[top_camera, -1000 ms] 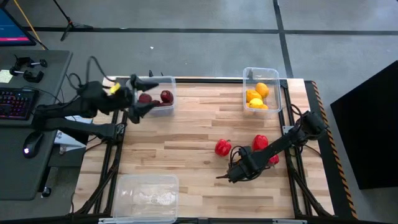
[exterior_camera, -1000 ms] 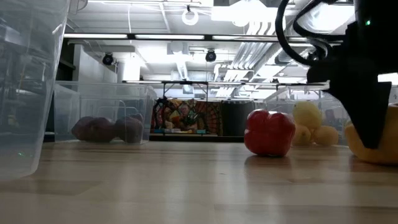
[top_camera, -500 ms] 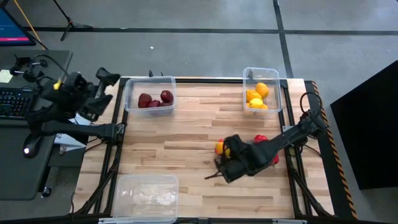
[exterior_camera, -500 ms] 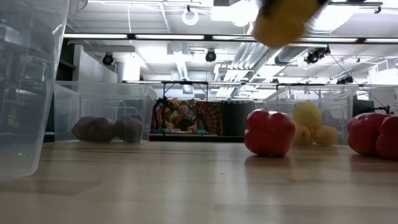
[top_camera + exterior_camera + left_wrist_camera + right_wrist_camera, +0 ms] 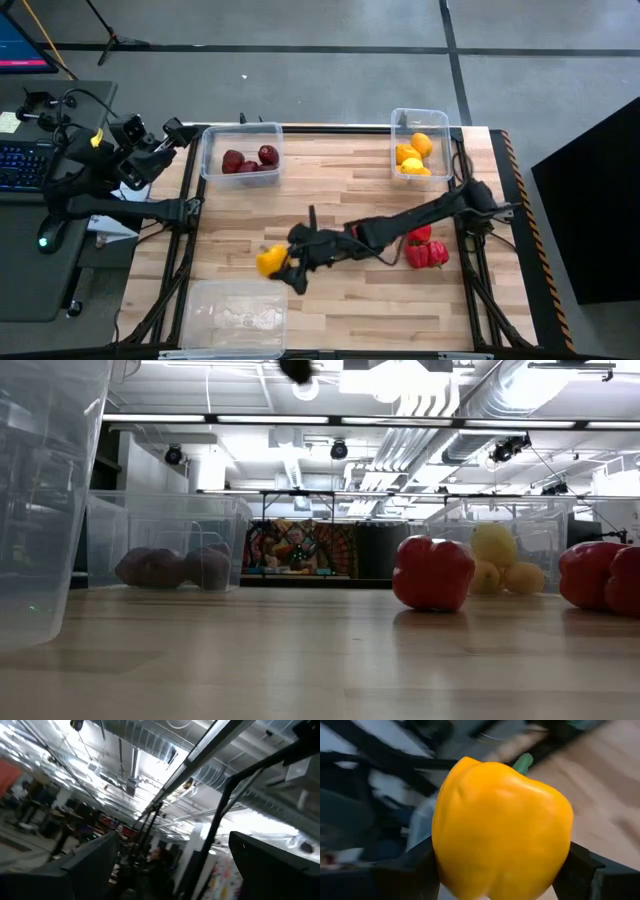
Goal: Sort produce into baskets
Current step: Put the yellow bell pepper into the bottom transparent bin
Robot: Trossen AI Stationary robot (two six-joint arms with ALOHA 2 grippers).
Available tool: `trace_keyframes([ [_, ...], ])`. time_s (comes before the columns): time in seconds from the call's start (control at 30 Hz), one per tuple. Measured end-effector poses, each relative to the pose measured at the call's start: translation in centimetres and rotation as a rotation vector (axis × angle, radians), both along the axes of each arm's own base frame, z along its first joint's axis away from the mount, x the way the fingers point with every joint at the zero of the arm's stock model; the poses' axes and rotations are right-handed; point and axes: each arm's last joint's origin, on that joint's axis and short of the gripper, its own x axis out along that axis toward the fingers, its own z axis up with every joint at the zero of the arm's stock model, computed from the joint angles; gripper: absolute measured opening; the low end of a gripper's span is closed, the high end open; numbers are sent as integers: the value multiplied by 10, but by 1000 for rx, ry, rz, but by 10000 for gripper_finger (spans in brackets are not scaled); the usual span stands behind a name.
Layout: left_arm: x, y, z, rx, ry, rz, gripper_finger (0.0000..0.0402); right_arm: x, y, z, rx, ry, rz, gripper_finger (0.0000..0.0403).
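High view, my right gripper (image 5: 278, 266): I am reaching across the table toward the lower left of the frame, and my fingers are closing around a yellow pepper (image 5: 269, 261).
High view, yellow pepper: it is hanging in my grip just above the near basket (image 5: 234, 318), which is sitting at the bottom left of the frame.
High view, my left gripper (image 5: 172, 133): I am holding it off the table, at the upper left of the frame, beside the maroon basket (image 5: 240, 152); its fingers are standing apart with nothing between them.
High view, maroon fruits (image 5: 250, 160): they are lying in the upper left basket.
High view, lemons (image 5: 414, 155): they are lying in the lemon basket (image 5: 424, 143) at the upper right.
High view, red peppers (image 5: 425, 250): they are resting on the table (image 5: 330, 200), right of centre, partly under my right arm.
Low view, red pepper (image 5: 433, 572): it is standing on the wood right of centre, with the lemons (image 5: 503, 565) behind it and more red peppers (image 5: 602, 576) at the right edge.
Low view, maroon fruits (image 5: 175, 568): they are showing through the basket wall at the left.
Left wrist view, fingers (image 5: 92, 862): they are spreading wide, pointing up at the ceiling of the room.
Right wrist view, yellow pepper (image 5: 502, 830): it is filling the centre of the frame, and my fingers (image 5: 406, 872) are pressing on both sides of it.
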Motion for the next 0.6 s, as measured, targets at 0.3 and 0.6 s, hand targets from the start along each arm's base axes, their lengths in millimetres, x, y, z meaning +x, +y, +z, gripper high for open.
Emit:
trace_keyframes([
  [0.3, 4, 2, -1, -109, 10, 1, 365, 10, 56, -19, 28, -242, 15, 266],
  [0.6, 29, 4, -12, -180, 148, -7, 365, -3, 80, -22, 1, -261, -207, 290],
])
